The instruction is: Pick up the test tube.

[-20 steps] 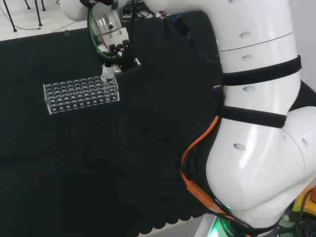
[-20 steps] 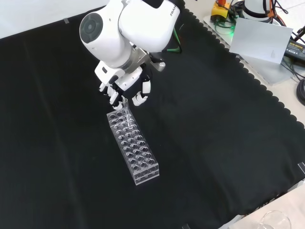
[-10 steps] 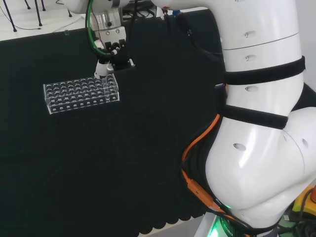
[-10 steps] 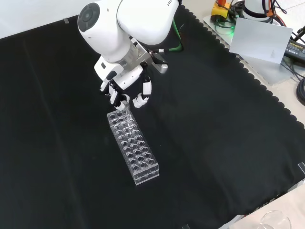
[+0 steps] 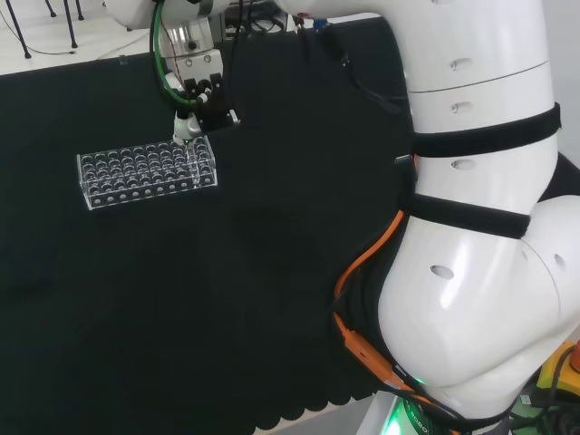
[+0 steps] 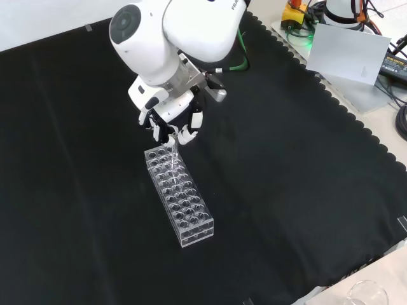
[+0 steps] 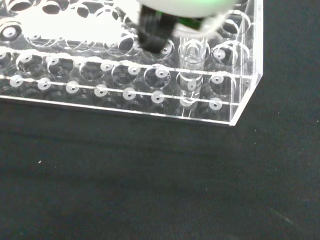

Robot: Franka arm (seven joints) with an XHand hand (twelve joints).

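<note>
Since a second ago the hand [image 5: 193, 116] has risen slightly over the rack's [image 5: 145, 172] right end, head view. Front view: hand [image 6: 168, 124] above the clear rack's [image 6: 180, 197] far end, fingers curled together, pinching the top of the test tube [image 6: 170, 150]. Wrist view: test tube [image 7: 190, 70] upright, partly seated in a hole near the rack's [image 7: 150, 75] corner, on black cloth [image 7: 150, 190].
</note>
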